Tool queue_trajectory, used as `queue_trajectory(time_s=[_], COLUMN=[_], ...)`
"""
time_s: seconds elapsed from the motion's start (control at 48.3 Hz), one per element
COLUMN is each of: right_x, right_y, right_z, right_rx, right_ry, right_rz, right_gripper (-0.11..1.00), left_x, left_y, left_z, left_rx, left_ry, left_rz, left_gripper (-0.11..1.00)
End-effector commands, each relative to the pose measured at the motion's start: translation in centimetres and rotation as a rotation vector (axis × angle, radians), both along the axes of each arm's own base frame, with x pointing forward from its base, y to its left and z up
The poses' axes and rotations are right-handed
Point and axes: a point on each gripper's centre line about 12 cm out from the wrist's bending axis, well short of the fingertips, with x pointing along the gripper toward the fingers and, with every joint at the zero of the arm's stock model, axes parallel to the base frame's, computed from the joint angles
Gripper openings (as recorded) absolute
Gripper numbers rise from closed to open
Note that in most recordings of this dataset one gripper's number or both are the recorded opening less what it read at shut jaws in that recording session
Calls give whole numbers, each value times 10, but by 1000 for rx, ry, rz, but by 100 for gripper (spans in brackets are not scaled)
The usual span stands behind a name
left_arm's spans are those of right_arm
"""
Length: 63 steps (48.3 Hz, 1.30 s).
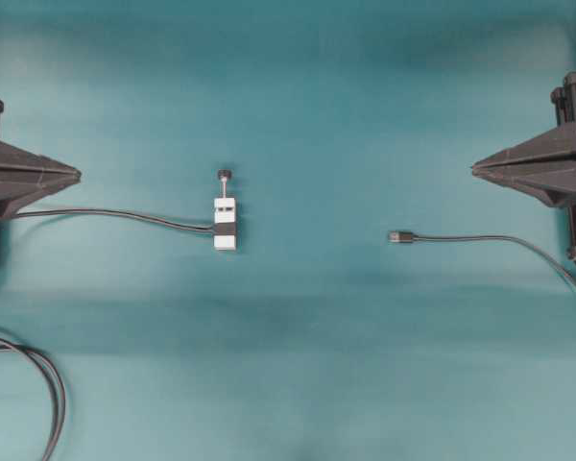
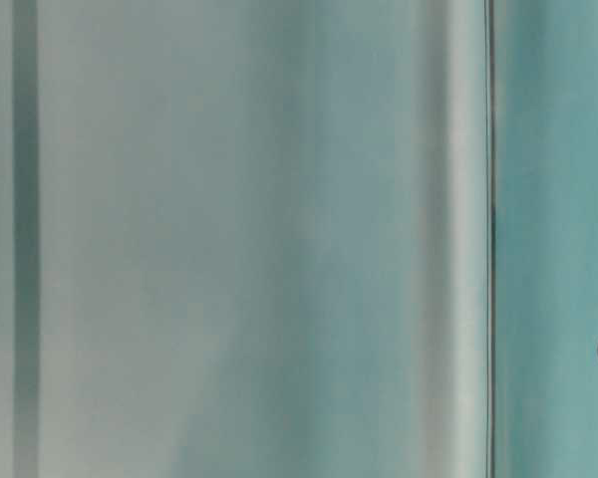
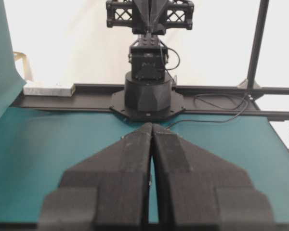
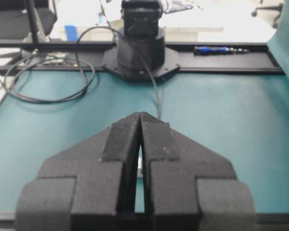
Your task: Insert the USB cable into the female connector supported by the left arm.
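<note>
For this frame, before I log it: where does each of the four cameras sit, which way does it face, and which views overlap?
Overhead: looks straight down on the teal table; white clamp block with the black female connector, dark grey USB cable with a silvery plug, shut left gripper and right gripper at the edges.
Table-level: blurred teal surface with a thin dark line down it and a round metal piece at the right edge; no arm shows.
Left wrist: behind its shut fingers, facing the opposite arm's base.
Right wrist: the same, mirrored; its fingers.
Shared: each wrist view shows the other arm; overhead shows both grippers.
</note>
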Motion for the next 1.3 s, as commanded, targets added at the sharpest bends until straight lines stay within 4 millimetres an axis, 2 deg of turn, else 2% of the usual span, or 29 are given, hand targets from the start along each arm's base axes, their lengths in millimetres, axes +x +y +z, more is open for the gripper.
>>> queue_trajectory(time_s=[0.0,0.31,0.476,0.745,0.952,1.014,1.076,1.283], right_x=[2,3,3,8,17,19,21,26], right_y=[1,2,2,2,2,2,2,2], right_z=[7,0,-1,1,-11,-16,-19,-29], right_rx=[8,89,108,142,234,240,243,245], right_ry=[-18,77,85,105,187,207,222,271], right_rz=[7,13,13,11,2,0,-2,-8], right_gripper=[0,0,0,0,0,0,0,0], left_x=[3,5,6,13,19,19,20,21], left_y=[0,0,-1,3,9,11,12,12], left_z=[13,6,4,-27,-33,-34,-36,-40], left_rx=[-6,20,3,-123,-140,-143,-146,-131], left_ry=[-28,106,121,328,369,379,391,407], left_rz=[-1,-1,-3,24,56,65,71,70], left_gripper=[1,1,1,1,3,10,21,81])
